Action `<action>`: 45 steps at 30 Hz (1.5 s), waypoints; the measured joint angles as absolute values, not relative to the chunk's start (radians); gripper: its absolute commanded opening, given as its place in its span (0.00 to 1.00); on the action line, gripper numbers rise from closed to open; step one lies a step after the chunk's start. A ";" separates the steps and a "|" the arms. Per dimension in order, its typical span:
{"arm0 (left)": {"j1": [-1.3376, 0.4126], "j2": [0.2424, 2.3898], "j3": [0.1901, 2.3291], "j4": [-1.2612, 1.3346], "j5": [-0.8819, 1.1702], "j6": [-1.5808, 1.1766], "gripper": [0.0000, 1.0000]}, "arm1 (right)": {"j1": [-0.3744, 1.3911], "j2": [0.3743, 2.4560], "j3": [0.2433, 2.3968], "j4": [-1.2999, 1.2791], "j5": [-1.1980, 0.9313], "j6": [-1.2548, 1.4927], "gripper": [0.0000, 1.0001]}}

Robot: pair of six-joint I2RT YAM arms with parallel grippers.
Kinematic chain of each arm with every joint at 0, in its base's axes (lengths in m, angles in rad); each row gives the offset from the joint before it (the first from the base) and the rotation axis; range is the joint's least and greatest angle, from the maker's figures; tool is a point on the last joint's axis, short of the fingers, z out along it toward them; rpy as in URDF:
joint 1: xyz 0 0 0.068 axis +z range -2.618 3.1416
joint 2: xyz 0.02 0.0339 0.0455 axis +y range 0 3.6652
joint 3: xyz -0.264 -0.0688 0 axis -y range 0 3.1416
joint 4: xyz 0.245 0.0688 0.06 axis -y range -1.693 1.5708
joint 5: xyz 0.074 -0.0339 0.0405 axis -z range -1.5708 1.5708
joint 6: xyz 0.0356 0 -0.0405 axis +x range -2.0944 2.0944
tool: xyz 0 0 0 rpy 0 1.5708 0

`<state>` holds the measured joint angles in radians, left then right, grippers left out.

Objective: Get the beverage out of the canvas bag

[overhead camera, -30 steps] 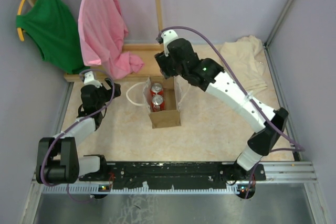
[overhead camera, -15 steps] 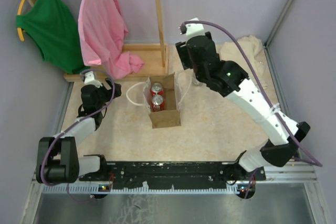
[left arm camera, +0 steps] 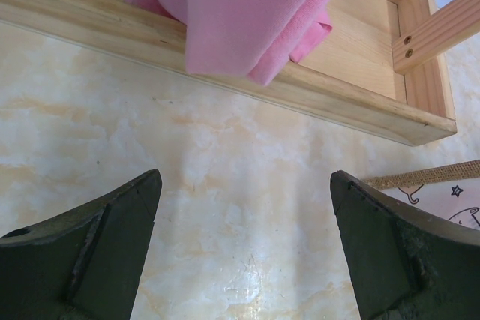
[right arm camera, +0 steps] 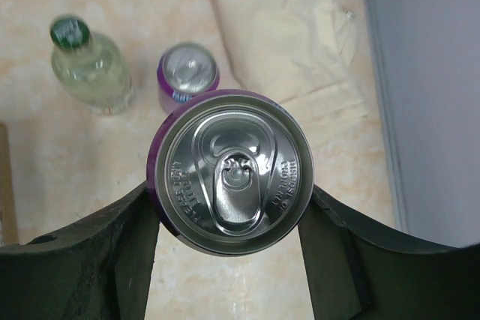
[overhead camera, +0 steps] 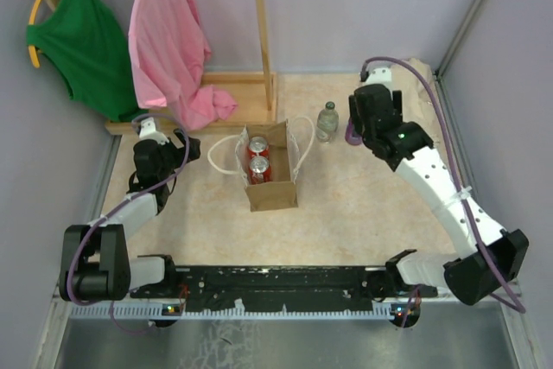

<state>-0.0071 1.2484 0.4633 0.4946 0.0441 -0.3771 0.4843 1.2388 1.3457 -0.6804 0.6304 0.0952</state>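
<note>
Right pincer (right arm camera: 231,219): clenched on a purple can (right arm camera: 232,170), one jaw at each side, lid and tab facing the wrist view.
Change: gone from above the bag (overhead camera: 272,194) at mid-frame to the upper right of the top view within the last second, can carried along.
Held can: hangs over the table (overhead camera: 346,205), just lower right of a second can (right arm camera: 187,73) standing there; height above the surface not clear.
Bottle (right arm camera: 88,65): green cap, upright, at the upper left of the right wrist view, left of the second can.
Bag: mid-frame in the top view, mouth open, white handles splayed to each side, red cans (overhead camera: 258,145) standing inside, same spot as a second ago.
Cloth (right arm camera: 277,28): beige, crumpled, upper right, behind the drinks.
Left pincer (left arm camera: 245,215): released, jaws wide, nothing between them, at the left near the wooden rack (left arm camera: 360,103) and pink cloth (left arm camera: 255,13); unmoved.
Meaning: one beverage already out of the bag; set-down beside the other drinks looks due, release not yet made.
Risk: little room beside the second can; a nudge could tip it or the bottle.
</note>
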 measured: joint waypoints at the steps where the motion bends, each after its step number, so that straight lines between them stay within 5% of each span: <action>1: -0.007 1.248 0.463 0.495 0.044 -0.377 1.00 | 0.479 1.238 1.302 -0.675 0.611 0.108 0.00; 11: -0.010 1.248 0.463 0.494 0.044 -0.371 1.00 | 0.461 1.241 1.040 -0.583 0.468 0.181 0.00; 41: -0.010 1.248 0.464 0.494 0.044 -0.369 1.00 | 0.372 1.436 0.815 -0.137 0.436 0.213 0.00; 43: -0.011 1.248 0.464 0.494 0.044 -0.369 1.00 | 0.371 1.438 0.811 -0.123 0.442 0.220 0.04; 45: -0.011 1.248 0.464 0.494 0.044 -0.369 1.00 | 0.371 1.441 0.805 -0.107 0.448 0.226 0.19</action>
<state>-0.0109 1.2484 0.4637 0.4942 0.0444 -0.3695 0.3706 1.4406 0.8047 -0.1074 0.4480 0.2264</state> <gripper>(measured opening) 0.998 0.645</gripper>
